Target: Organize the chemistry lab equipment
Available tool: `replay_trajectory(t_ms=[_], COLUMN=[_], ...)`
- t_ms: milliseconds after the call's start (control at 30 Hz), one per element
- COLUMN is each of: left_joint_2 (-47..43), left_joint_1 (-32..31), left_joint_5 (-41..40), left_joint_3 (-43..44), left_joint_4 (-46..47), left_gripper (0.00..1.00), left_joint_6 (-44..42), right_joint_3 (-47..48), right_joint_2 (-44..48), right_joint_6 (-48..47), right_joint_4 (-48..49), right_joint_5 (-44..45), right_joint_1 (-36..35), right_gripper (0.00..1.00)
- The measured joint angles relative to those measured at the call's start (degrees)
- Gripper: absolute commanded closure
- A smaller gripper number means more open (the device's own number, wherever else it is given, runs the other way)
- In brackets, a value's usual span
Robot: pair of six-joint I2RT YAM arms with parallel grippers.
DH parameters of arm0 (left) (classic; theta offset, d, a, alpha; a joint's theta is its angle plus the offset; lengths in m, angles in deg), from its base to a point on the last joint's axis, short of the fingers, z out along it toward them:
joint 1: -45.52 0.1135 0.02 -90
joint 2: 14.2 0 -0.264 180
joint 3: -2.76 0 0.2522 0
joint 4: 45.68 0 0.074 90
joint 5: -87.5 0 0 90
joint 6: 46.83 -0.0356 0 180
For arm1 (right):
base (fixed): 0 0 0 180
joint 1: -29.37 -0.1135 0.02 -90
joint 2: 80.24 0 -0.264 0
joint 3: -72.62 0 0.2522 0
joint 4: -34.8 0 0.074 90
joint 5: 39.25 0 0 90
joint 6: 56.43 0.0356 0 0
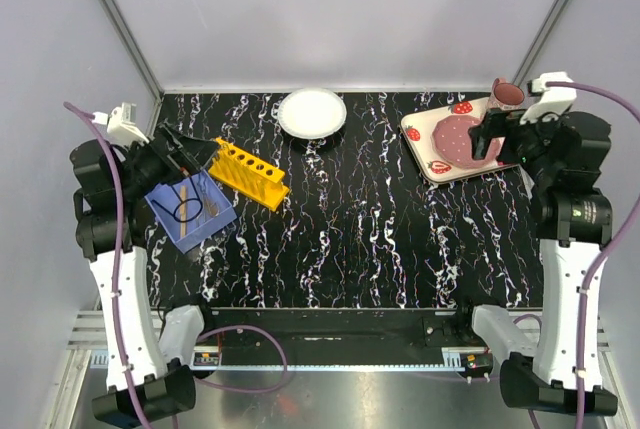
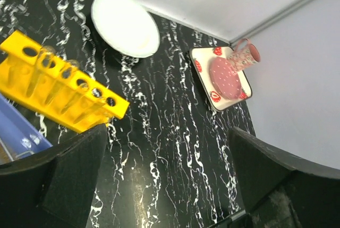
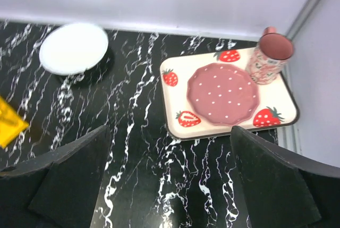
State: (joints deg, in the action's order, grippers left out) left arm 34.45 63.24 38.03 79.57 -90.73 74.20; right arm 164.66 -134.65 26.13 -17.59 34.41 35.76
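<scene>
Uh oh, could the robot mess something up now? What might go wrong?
1. The left hand is open high up, well clear of the yellow rack. A careless move could bump it and tip the clear tubes standing in its holes.
2. The right hand hangs open over the strawberry tray. If it drops lower, it might knock the pink cup at the tray's far corner.

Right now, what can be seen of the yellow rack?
The yellow rack looks like bright plastic: a long block with one row of round holes along its top. It stands at an angle on the left part of the black marbled table, beside a blue tray. Clear tubes sit in a few holes.
</scene>
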Motion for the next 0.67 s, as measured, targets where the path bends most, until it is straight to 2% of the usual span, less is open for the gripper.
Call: replay_trajectory(t_ms=[267,667], left_joint_2=[-5.86,-7.1], left_joint_1=[-5.27,-5.97], left_joint_5=[0.15,0.2], left_joint_3=[8.09,8.31], left_joint_4=[-5.11,-8.13], left_gripper=[0.01,0.01], left_joint_6=[-3.48,-3.15], right_joint_3=[4.02,6.27], right_joint_2=[2.93,4.37], right_joint_6=[4.83,5.25], right_joint_4=[-3.61,-6.78], right_joint_5=[8.26,11.19], right_joint_1=[0.0,0.0], right_gripper=[0.0,0.0])
